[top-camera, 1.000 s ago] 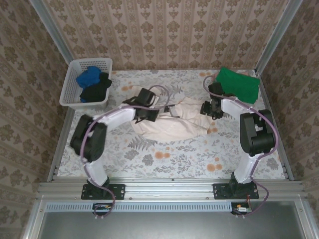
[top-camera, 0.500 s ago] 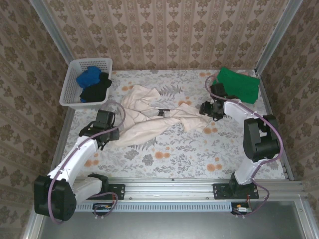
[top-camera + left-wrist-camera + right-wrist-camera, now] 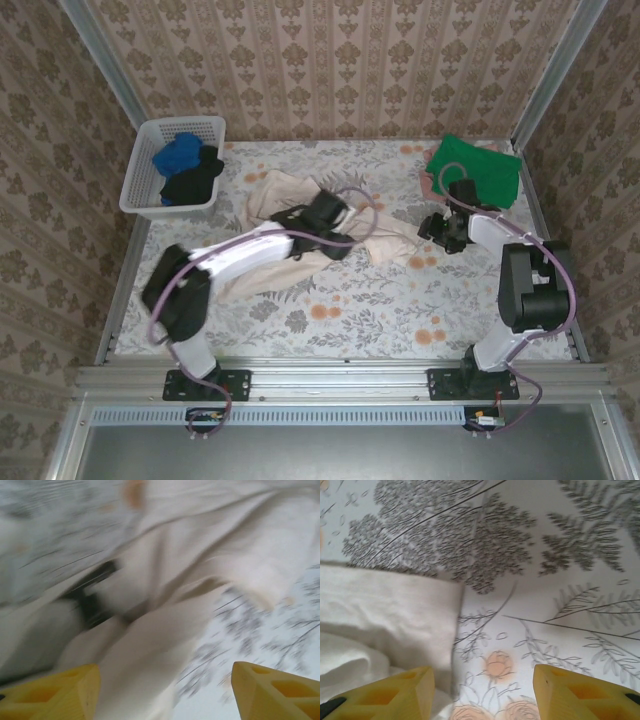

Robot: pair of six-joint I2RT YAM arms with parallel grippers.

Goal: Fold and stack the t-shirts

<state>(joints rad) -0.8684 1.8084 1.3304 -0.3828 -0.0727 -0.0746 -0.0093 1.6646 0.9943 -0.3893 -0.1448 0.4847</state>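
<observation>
Top external view first: we see a white lattice basket (image 3: 137, 180) at the far left corner of the bench (image 3: 350, 320). In it a blue shirt (image 3: 178, 155) is bunched beside a black shirt (image 3: 195, 182); whether more lies under them we cannot tell. A green shirt (image 3: 482, 170) lies folded at the far right corner, outside any container. The cream shirt (image 3: 272, 192) sprawls crumpled across the middle of the bench, from near the basket toward the right hand (image 3: 440, 230). The left arm (image 3: 240, 255) lies across it and hides its middle part, so we cannot trace its outline. The left hand (image 3: 330, 225) sits over the centre of the cloth. In the left wrist view everything is smeared. Its fingers (image 3: 55, 692) stand wide apart above cream folds, pinching nothing that we can see, and a dark patch (image 3: 92, 602) among the folds is beyond naming. In the right wrist view the right hand's fingers (image 3: 395, 695) stand about half open with bare bench between them. A corner of the cream shirt lies just beside the finger at the picture's left, not gripped.
</observation>
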